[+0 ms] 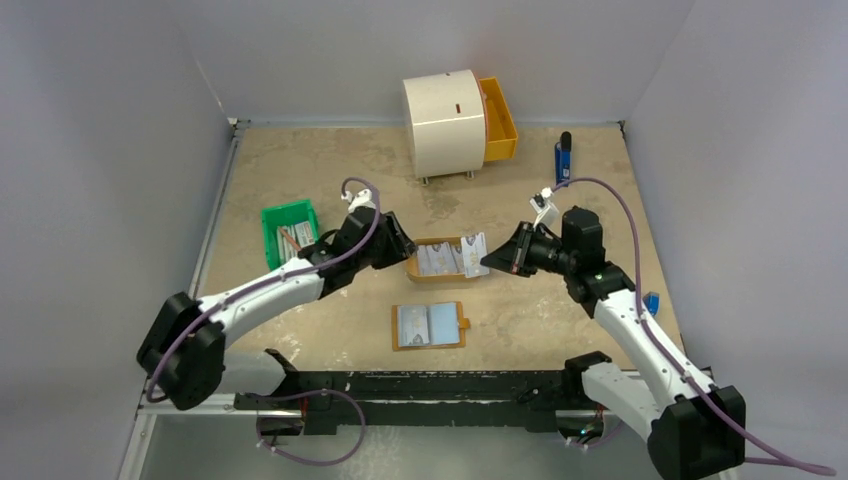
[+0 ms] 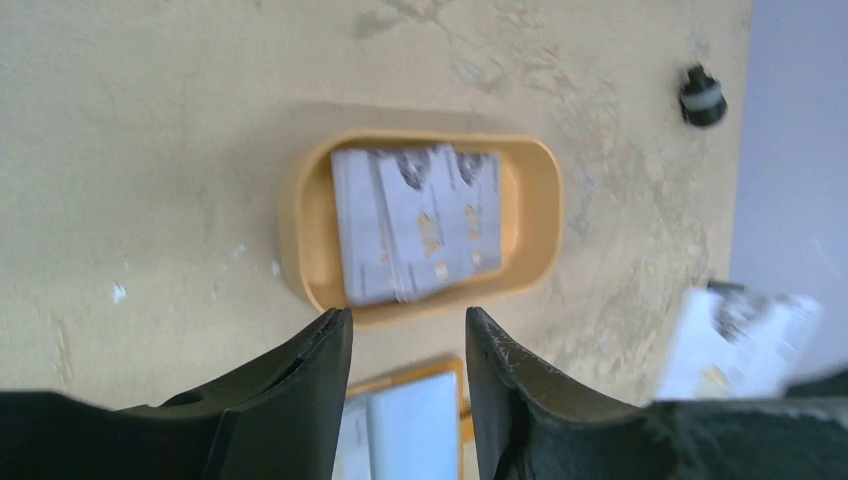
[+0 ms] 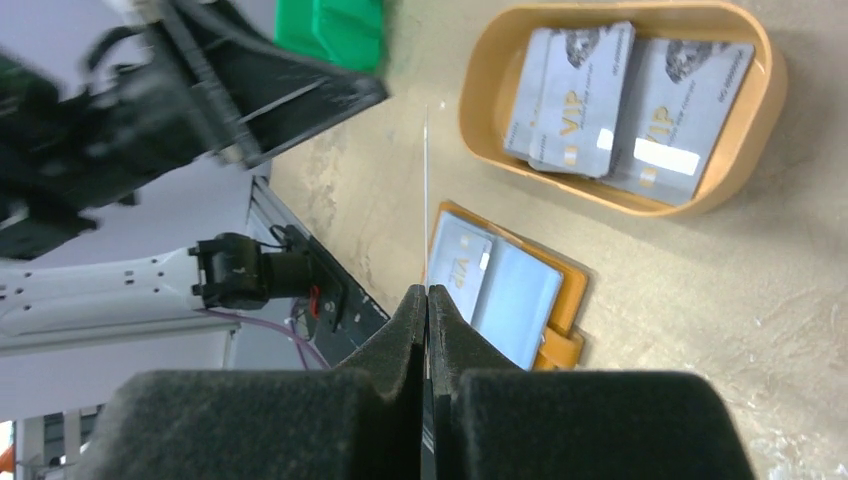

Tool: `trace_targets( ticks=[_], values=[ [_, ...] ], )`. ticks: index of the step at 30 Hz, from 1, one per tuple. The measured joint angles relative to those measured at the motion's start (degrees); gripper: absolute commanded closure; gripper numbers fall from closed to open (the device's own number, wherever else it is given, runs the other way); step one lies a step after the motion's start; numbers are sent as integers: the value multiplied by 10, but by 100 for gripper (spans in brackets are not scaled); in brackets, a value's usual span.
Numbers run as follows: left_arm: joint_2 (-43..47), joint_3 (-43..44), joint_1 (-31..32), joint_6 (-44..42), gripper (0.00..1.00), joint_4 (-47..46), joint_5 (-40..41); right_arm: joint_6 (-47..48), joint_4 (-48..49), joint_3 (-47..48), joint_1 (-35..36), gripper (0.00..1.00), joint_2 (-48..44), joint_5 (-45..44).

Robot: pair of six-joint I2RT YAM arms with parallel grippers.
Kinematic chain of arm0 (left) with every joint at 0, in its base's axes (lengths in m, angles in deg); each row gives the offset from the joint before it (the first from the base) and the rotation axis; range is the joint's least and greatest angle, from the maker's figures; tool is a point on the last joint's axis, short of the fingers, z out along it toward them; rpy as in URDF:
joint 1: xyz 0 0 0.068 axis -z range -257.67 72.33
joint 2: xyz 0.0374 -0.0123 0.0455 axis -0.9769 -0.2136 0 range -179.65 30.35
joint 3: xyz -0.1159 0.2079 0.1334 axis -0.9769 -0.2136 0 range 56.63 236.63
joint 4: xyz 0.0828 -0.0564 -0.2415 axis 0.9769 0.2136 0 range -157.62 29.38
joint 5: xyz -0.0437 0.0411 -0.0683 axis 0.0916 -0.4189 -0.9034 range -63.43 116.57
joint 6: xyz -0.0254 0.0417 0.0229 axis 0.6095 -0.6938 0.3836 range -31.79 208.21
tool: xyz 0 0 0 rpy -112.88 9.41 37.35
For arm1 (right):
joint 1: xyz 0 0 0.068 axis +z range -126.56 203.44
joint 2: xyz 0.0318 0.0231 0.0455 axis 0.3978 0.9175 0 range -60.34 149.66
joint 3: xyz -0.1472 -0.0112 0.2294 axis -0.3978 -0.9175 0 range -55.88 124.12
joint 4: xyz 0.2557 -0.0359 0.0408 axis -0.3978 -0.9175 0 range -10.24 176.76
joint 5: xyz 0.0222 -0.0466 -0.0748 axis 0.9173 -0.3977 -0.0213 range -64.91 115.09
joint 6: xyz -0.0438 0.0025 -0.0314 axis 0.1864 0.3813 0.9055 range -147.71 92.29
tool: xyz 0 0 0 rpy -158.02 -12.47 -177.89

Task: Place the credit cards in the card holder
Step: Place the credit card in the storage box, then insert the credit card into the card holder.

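Several grey-blue credit cards [image 1: 440,258] lie in a tan oval tray [image 1: 414,270]. The tan card holder [image 1: 430,325] lies open nearer the arms, one card in its left pocket. My right gripper [image 1: 492,260] is shut on one credit card [image 1: 472,250], held upright above the tray's right end. In the right wrist view the held card [image 3: 426,190] shows edge-on above the fingertips [image 3: 427,292], with the card holder [image 3: 505,290] and tray [image 3: 480,140] below. My left gripper [image 1: 403,244] is open and empty at the tray's left end. Its wrist view [image 2: 407,318] shows the cards [image 2: 415,225].
A green bin [image 1: 290,232] with grey sticks stands left of my left arm. A white rounded cabinet [image 1: 445,122] with an orange drawer [image 1: 500,118] stands at the back. A blue object [image 1: 564,158] lies at the back right. Grey walls close in the table.
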Motion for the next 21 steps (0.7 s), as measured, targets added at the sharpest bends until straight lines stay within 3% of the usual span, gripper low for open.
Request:
trace_targets(
  ticks=[5, 11, 21],
  values=[
    [73, 4, 108, -19, 55, 67, 67, 7, -25, -31, 55, 100, -7, -42],
    [64, -18, 242, -19, 53, 98, 131, -4, -50, -89, 104, 100, -6, -74],
    [-49, 19, 298, -55, 53, 112, 193, -44, -102, -131, 104, 100, -100, -140]
  ],
)
